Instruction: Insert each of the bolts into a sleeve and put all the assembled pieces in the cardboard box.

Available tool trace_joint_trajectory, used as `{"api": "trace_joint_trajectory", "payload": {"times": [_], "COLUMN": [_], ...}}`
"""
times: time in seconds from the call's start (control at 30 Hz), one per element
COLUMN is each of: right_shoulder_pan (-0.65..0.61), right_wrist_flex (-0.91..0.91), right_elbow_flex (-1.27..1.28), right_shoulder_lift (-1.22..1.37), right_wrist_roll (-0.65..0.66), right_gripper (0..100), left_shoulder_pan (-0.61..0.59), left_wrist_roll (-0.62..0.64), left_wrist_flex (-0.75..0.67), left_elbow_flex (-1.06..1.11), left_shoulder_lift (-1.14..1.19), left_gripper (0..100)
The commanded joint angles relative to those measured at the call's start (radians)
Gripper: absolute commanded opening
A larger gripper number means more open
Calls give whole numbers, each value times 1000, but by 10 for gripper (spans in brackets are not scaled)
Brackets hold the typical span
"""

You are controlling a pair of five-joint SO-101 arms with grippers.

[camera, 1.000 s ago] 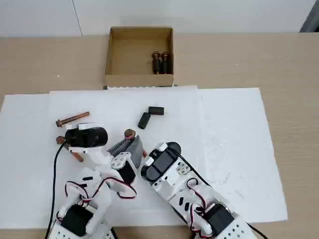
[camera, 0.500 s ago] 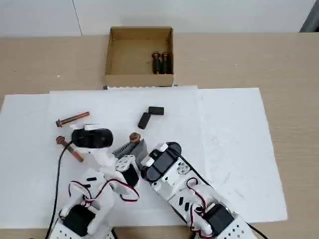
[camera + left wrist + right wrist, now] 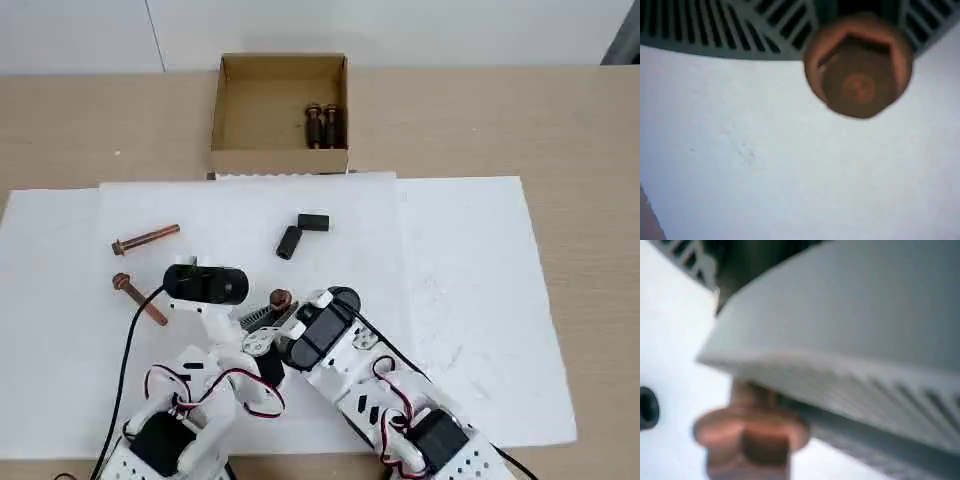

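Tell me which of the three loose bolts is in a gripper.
The bolt between the two arms, head up, clamped in the left gripper. The other two lie flat on the white paper: the far bolt and the near bolt.

I had the high camera fixed off the arms, looking steeply down over the tan wooden table (image 3: 560,120) from the arms' side. It sat far enough back to take in the whole white paper sheet (image 3: 460,260) and the brown cardboard box (image 3: 262,110) at the far edge. The left wrist camera sat very near, facing down onto the head of a copper-coloured hex-head metal bolt (image 3: 858,80) over the sheet (image 3: 790,190). The right wrist camera, equally near, faced that bolt (image 3: 752,440) side-on. All three views shared the bolt (image 3: 280,298) and the sheet.
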Motion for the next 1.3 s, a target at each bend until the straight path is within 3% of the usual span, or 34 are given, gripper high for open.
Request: {"api": "trace_joint_trajectory", "payload": {"times": [0.0,0.2,0.4,0.6,0.73,0.87,1.03,1.1,1.27], "right_shoulder_pan": [-1,35,68,68,70,130,257,295,323], "right_wrist_flex": [-38,-41,-41,-39,-35,-33,48,116,257], "right_elbow_flex": [-14,-15,-18,-12,-20,-43,-103,-149,-276], "right_shoulder_lift": [-27,-27,-27,-27,-27,-18,-16,-15,-13], "right_wrist_roll": [9,9,9,8,3,2,-3,-61,-138], "right_gripper": [4,4,4,4,4,4,4,4,4], "left_shoulder_pan": [-3,-77,-112,-117,-215,-338,-434,-462,-508], "left_wrist_roll": [-57,-186,-245,-247,-264,-377,-485,-517,-580], "left_wrist_flex": [3,-40,-35,66,97,92,95,91,91], "left_elbow_flex": [-8,-25,-122,-257,-292,-272,-185,-136,-22], "left_shoulder_lift": [-9,-9,-8,-6,-6,-9,-9,-9,-9], "left_gripper": [56,255,256,255,160,2,5,5,5]}}
